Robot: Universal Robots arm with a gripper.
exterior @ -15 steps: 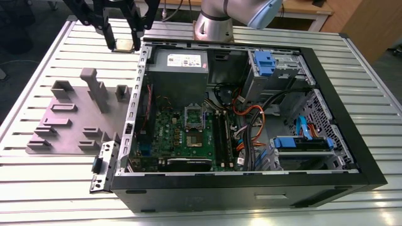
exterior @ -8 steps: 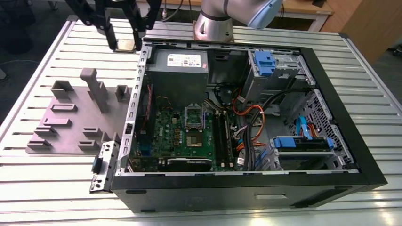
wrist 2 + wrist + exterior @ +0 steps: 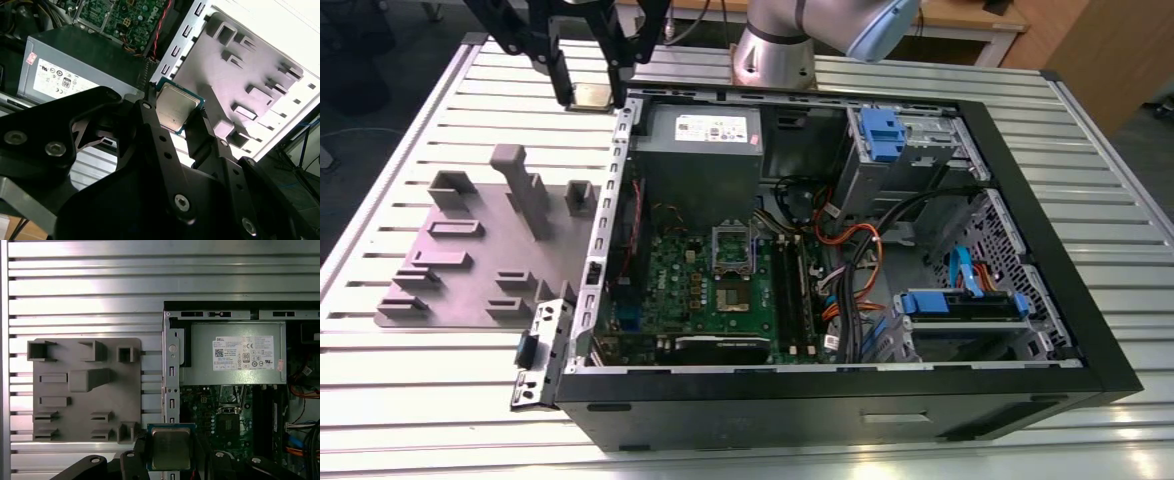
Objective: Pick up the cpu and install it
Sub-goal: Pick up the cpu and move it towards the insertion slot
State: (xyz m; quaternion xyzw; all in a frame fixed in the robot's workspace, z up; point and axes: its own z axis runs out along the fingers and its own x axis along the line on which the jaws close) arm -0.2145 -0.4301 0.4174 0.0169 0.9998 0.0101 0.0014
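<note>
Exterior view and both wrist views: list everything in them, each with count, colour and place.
computer case: one, black, lying open on the table.
power supply: one, grey box with a white label, inside the case.
motherboard: one, green, on the case floor.
socket frame: one, silver, on the motherboard.
drive latches: two, blue, inside the case toward the exterior view's right.
fixture plate: one, grey with raised blocks, beside the case.
table: one, silver, slatted, under everything.
cpu: one, silver top, held in the tool.
robot arm: one, silver-grey, behind the case.
tool: one, black, shut on the cpu near the power supply corner.
</note>
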